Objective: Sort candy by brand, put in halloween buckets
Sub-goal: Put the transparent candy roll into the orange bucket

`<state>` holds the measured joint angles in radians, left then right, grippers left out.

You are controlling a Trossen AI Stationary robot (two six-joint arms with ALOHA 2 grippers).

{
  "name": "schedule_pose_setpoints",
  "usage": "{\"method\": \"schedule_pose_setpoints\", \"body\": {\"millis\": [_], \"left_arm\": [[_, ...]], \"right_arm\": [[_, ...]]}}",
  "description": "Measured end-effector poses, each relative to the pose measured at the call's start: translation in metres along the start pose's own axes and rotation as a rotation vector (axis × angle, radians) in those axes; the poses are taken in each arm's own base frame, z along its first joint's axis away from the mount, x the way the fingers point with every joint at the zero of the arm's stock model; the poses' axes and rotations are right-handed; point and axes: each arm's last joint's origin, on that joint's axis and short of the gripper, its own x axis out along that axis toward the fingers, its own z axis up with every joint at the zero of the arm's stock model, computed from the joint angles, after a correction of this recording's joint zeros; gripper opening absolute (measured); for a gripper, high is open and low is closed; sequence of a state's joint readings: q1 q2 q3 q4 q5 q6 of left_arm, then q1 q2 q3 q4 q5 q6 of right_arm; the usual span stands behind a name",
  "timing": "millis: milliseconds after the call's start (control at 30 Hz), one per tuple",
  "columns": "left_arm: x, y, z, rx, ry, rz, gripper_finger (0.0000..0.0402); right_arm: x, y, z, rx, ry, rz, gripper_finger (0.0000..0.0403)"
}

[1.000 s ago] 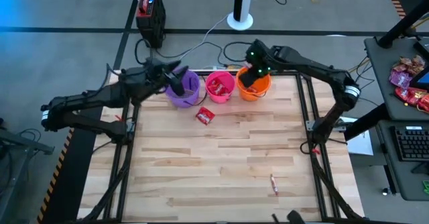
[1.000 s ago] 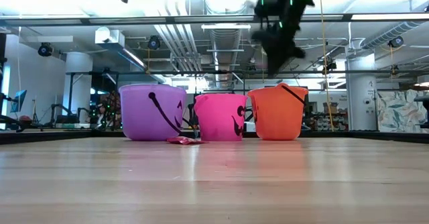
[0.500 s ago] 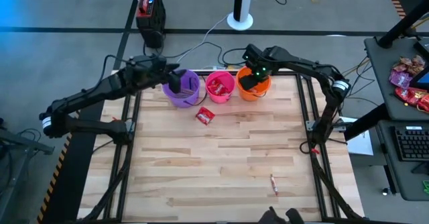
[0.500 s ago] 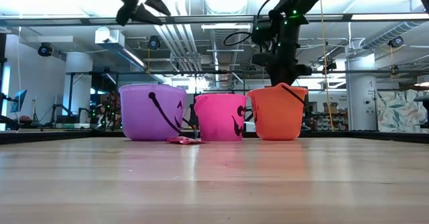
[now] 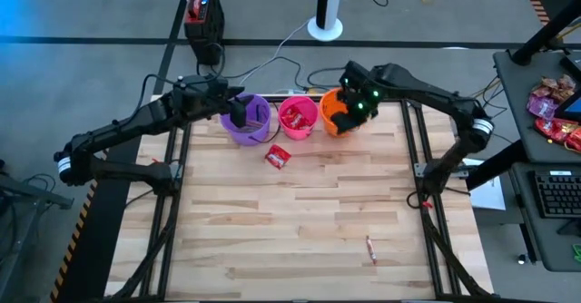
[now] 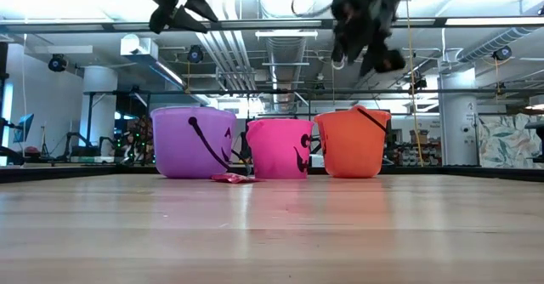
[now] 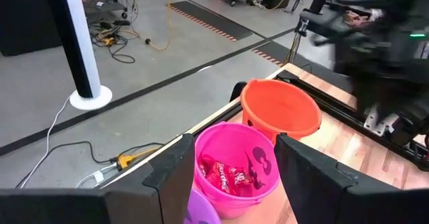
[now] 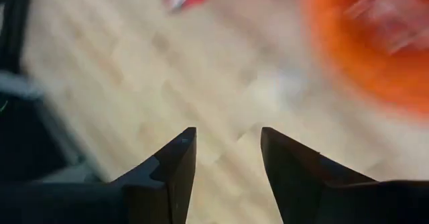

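Because my right gripper (image 5: 356,111) hangs with its two fingers (image 8: 171,167) spread apart and nothing between them, I read it as empty, just short of the near rim of the orange bucket (image 5: 339,112), where a sweet let go would fall onto the boards rather than inside. Its wrist view is smeared, so I cannot make out what lies in that bucket. Beside it stands the pink bucket (image 5: 297,116), holding red packets (image 7: 224,175), and beyond that the purple bucket (image 5: 248,122); the three sit in a close row at the table's (image 5: 300,221) far edge, I judge so that either arm can reach any of them and each kind of sweet has its own pail. My left gripper (image 5: 238,114) hovers above the purple bucket, its fingers (image 7: 175,174) also parted and bare, looking toward the pink and orange pails. Out from the right gripper, toward the purple bucket's side and just in front of the pink one, a red squarish packet (image 5: 277,157) lies on the wood unsorted. Much farther off, near the table's front edge, a thin stick (image 5: 370,248) lies alone. I judge these two remain to be fetched
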<state>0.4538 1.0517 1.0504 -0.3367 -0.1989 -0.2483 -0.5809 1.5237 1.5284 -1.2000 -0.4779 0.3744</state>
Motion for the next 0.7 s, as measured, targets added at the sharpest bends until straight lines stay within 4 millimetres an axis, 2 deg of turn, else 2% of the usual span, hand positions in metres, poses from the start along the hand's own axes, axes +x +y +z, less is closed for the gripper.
{"method": "schedule_pose_setpoints", "body": {"millis": [200,367,533,700], "left_arm": [[0.003,-0.001,0.001,-0.096,-0.009,-0.005,0.0190],[0.005,-0.010,0.002,-0.173,-0.032,-0.053,0.0190],[0.000,-0.031,0.000,-0.204,-0.043,-0.152,0.0190],[-0.008,-0.053,-0.010,-0.199,0.018,-0.241,0.0190]], "right_arm": [[-0.003,0.051,-0.060,-0.105,0.169,0.020,0.0153],[0.007,0.078,-0.107,-0.082,0.247,-0.062,0.0165],[0.026,0.087,-0.149,-0.053,0.284,-0.189,0.0189],[0.057,0.081,-0.188,-0.027,0.345,-0.288,0.0203]]}}
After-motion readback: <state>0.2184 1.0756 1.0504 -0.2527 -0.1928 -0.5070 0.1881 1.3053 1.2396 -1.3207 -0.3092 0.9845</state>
